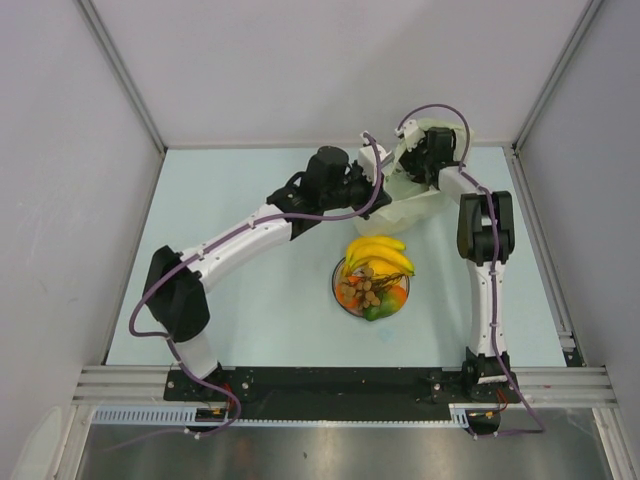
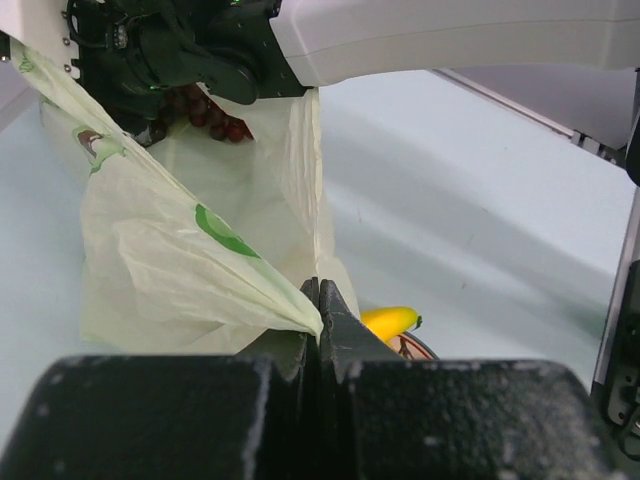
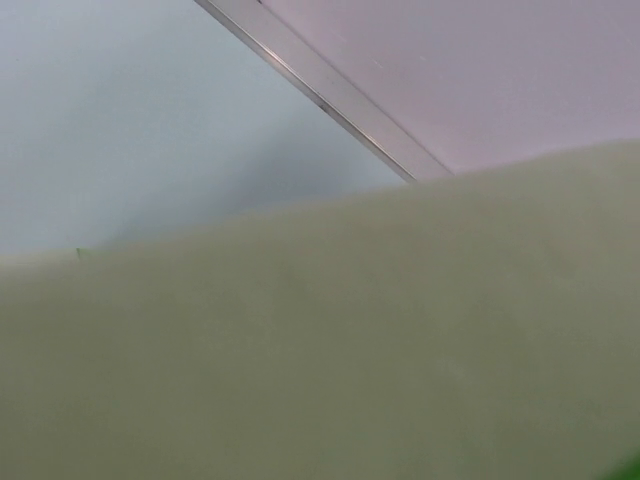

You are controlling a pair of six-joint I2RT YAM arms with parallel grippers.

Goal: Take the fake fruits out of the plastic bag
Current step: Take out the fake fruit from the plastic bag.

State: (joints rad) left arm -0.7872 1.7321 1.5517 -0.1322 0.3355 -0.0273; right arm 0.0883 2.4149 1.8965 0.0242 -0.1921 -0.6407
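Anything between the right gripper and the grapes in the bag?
Nothing visible. The left gripper pinches the plastic bag by its rim, mouth open; the right gripper is right at the grape bunch inside. The right wrist view shows mostly bag film.

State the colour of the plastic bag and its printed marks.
Pale yellow-cream plastic bag with green printed marks, clearest in the left wrist view.

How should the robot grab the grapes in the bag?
Probably pinch the grapes at the top of the bunch, coming in through the bag's open mouth. The left gripper pinches one edge, and thin walls surround the bunch, so only the mouth is free.
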